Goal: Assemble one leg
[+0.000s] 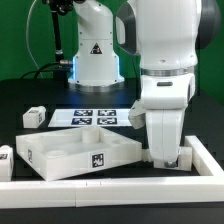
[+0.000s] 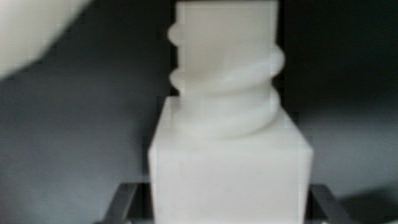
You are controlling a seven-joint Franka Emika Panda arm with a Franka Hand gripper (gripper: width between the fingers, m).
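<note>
White plastic block-shaped leg (image 2: pixel 228 150), screw tip leading: clenched in my two-finger gripper (image 1: pixel 165 152), low at the wide white square tray-like tabletop (image 1: pixel 55 152), its corner on the exterior view's right. Risk: thread enters socket tilted, binds; twisting then slips my hold.

The Panda arm (image 1: pixel 165 45) reaches straight down at the exterior view's right, its gripper (image 1: pixel 163 156) held low, fingers clamped on the leg (image 2: pixel 228 150).

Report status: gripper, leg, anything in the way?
Gripper shut on the leg, threaded end pointing out. Low beside the tabletop, corner on the exterior view's right. Nothing seen blocking.
</note>
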